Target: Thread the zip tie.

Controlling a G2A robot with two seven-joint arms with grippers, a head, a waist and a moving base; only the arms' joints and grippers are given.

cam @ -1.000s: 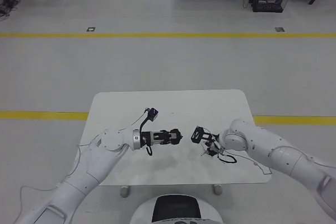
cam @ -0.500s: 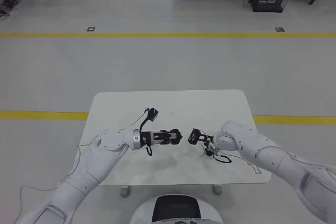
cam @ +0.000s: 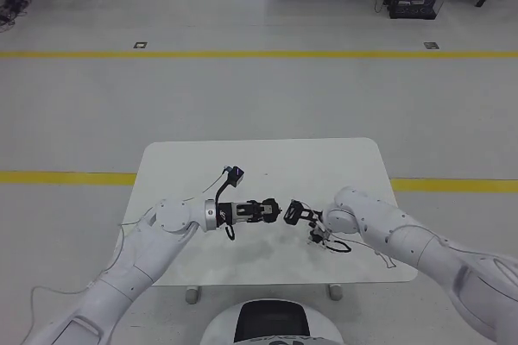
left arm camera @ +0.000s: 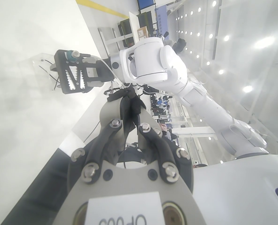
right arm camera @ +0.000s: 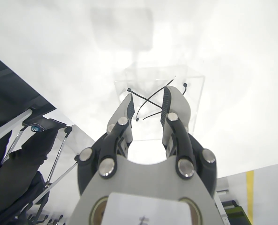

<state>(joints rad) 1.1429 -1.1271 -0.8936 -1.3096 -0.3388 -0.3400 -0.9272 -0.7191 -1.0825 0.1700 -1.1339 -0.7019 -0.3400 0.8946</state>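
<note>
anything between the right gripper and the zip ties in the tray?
No. In the right wrist view the right gripper, jaws open, faces straight at the zip ties lying crossed in the clear tray; nothing stands between them.

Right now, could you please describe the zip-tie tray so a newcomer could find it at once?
On the white table, look by the tips of the open right claw. There sits a clear tray. It stands out by being see-through, with a few black zip ties crossed inside it.
</note>
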